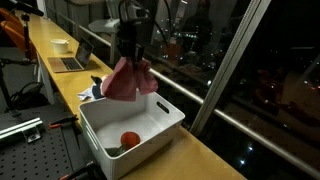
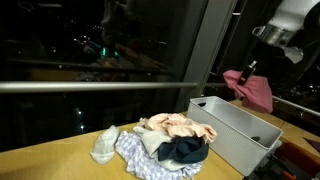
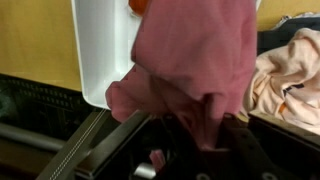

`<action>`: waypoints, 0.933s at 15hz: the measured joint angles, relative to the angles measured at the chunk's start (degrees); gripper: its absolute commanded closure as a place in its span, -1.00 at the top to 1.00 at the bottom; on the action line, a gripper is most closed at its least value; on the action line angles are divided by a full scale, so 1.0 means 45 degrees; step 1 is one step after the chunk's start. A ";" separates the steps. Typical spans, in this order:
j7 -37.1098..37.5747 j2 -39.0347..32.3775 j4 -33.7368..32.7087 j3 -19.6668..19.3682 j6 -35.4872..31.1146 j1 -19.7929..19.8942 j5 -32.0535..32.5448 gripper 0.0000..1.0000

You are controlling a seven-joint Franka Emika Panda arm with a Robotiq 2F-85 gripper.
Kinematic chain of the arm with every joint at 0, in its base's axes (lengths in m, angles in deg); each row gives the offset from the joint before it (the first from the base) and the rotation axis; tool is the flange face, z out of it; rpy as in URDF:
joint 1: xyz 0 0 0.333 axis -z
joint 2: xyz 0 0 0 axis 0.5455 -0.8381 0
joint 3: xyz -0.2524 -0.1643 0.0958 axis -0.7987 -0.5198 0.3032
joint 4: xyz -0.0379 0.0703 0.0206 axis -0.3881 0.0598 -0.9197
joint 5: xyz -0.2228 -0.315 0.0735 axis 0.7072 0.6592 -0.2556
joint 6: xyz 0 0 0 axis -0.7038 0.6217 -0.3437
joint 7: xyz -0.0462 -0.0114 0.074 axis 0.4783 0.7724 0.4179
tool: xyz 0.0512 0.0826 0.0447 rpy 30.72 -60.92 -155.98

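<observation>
the pink cloth is seen hanging in a bunch directly above the white bin, pinched at its top between the jaws of the gripper. for this hold to be done well, the cloth is judged best carried high out of the bin toward the clothes pile, so that the trailing folds clear the rim. inside the bin a small red item is seen on the floor. a pile of clothes lies just beside the bin on the table.
</observation>
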 measured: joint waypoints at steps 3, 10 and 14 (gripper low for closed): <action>0.0045 0.0029 -0.2050 0.0816 0.2305 -0.0617 0.0265 -0.87; 0.0027 -0.2547 -0.6317 0.2315 0.4718 -0.2582 -0.1554 -0.87; -0.1039 -0.3444 -0.6310 0.2291 0.3760 -0.2590 -0.3977 -0.87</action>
